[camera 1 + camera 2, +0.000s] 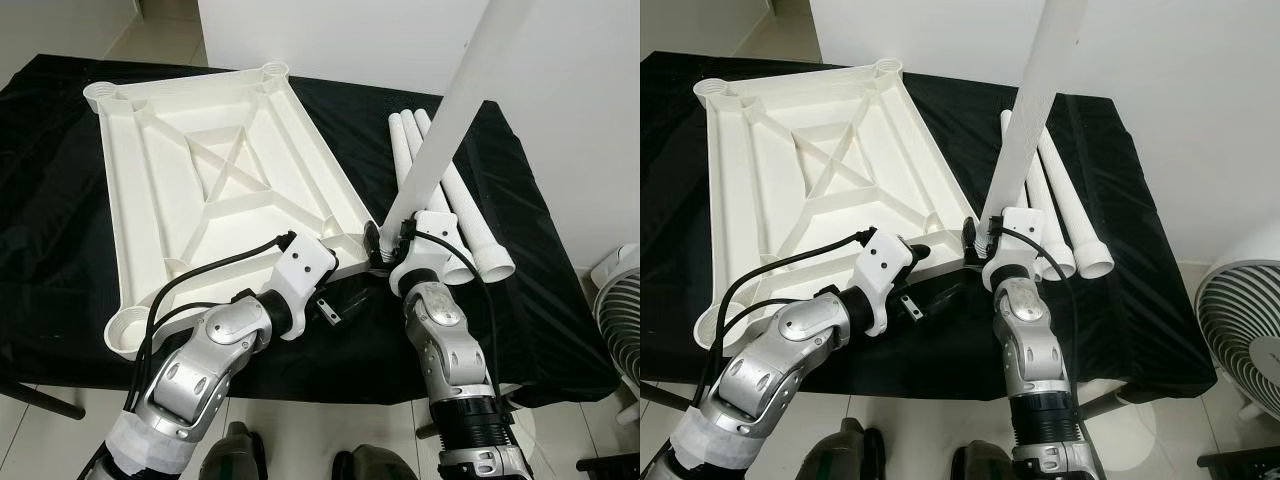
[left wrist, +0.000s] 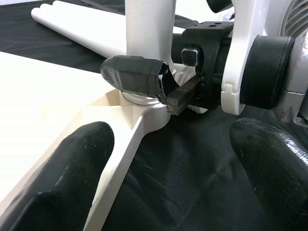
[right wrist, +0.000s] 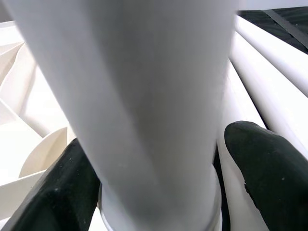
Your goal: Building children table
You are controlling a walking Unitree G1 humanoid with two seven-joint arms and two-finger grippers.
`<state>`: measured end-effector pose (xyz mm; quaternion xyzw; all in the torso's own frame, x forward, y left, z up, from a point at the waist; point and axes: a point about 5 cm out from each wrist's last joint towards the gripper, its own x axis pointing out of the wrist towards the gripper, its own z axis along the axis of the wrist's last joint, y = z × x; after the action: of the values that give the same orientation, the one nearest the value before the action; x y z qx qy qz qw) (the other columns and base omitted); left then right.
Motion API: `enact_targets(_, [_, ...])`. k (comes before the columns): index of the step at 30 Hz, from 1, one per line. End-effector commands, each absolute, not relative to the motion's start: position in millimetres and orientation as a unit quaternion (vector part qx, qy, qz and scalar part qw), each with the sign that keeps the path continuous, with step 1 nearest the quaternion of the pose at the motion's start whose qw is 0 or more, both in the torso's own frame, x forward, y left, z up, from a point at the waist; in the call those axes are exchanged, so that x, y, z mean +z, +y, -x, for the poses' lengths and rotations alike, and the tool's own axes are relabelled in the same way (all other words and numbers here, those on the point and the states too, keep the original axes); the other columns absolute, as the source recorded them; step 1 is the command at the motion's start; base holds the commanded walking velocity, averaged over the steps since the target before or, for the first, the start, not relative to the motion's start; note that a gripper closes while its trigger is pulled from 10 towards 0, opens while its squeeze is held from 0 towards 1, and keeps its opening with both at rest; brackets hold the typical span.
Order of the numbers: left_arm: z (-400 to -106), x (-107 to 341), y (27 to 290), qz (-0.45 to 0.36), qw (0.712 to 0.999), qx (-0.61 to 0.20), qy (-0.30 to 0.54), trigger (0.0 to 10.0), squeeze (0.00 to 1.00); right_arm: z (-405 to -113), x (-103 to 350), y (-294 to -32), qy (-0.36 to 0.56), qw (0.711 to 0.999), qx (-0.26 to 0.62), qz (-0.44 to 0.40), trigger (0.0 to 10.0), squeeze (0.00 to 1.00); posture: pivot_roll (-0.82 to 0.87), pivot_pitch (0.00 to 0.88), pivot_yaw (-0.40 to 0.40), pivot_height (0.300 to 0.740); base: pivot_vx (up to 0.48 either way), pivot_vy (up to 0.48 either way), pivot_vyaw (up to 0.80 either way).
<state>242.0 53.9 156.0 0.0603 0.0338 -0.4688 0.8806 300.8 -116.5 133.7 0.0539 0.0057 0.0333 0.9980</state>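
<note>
tabletop upside down on cloth-covered table | upright leg in its near right corner socket | three spare legs lying right of it

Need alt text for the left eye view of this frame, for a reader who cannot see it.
The right tool is open around a white table leg standing upright in the near right corner socket of an upturned white plastic tabletop on a black-draped table. The left tool reaches open toward that corner. Three more white legs lie side by side to the right.
</note>
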Motion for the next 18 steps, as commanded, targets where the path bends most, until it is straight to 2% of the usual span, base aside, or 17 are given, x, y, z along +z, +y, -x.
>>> enact_targets(1, [-241.3,155.7,53.7,-0.058,0.876,-0.478,0.034,10.0,0.0,-299.8,131.5,-118.4,0.011,0.998,0.031,-0.057,10.0,1.0,-0.03,0.03,-0.031,0.74,0.0,0.0,0.0])
enact_targets(5, [-241.7,155.7,54.1,-0.059,0.876,-0.477,0.034,10.0,0.0,-299.7,133.4,-118.0,0.006,0.997,0.041,-0.059,10.0,1.0,-0.03,0.026,-0.031,0.74,0.0,0.0,0.0])
enact_targets(6, [-242.3,155.7,54.0,-0.06,0.877,-0.476,0.032,10.0,0.0,-304.8,137.1,-121.4,-0.006,0.995,0.086,-0.044,10.0,0.1,-0.04,0.017,-0.033,0.74,0.0,0.0,0.0])
enact_targets(7, [-242.7,155.8,53.9,-0.061,0.877,-0.476,0.031,10.0,0.0,-308.8,140.0,-124.7,-0.013,0.992,0.123,-0.033,10.0,0.0,-0.04,0.017,-0.033,0.74,0.0,0.0,0.0])
enact_targets(18, [-245.3,151.2,49.6,-0.061,0.882,-0.467,0.03,10.0,0.0,-323.5,148.9,-138.0,-0.037,0.971,0.23,0.047,10.0,0.0,-0.04,0.022,-0.037,0.74,0.0,0.0,0.0])
